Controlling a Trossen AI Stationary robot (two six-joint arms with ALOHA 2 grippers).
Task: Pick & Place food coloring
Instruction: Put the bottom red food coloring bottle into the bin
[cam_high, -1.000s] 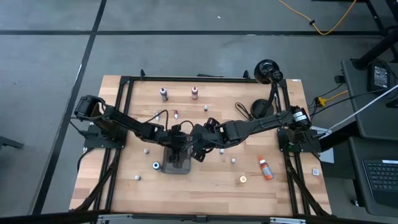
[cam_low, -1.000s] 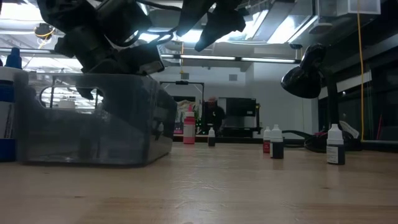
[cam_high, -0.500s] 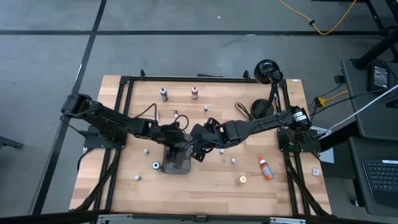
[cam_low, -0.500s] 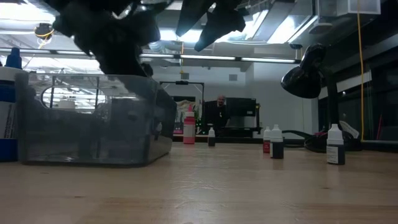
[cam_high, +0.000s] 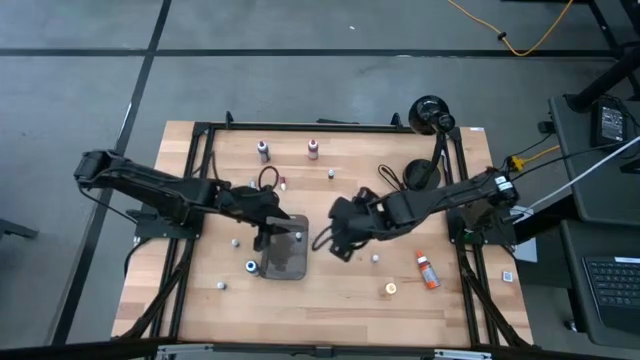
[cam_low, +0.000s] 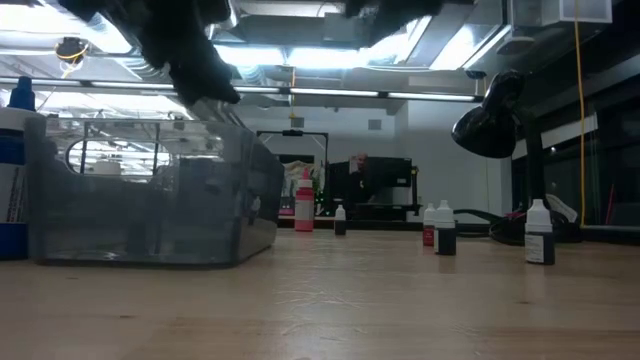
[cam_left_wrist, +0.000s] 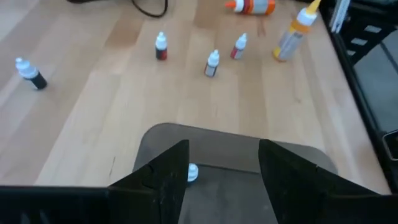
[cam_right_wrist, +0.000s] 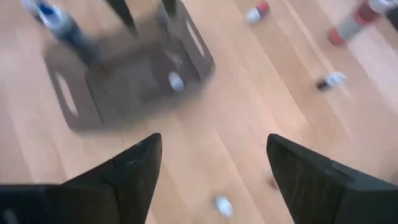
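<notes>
One tray (cam_high: 283, 262), one small bottle (cam_left_wrist: 191, 173) inside it, and one black lamp (cam_high: 431, 114).

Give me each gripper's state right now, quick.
Left gripper: open, holding nothing, above the tray.
Right gripper: open, holding nothing, above the table.

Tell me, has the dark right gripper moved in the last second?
Yes. The right gripper has drawn back rightward, away from the dark grey tray.
</notes>
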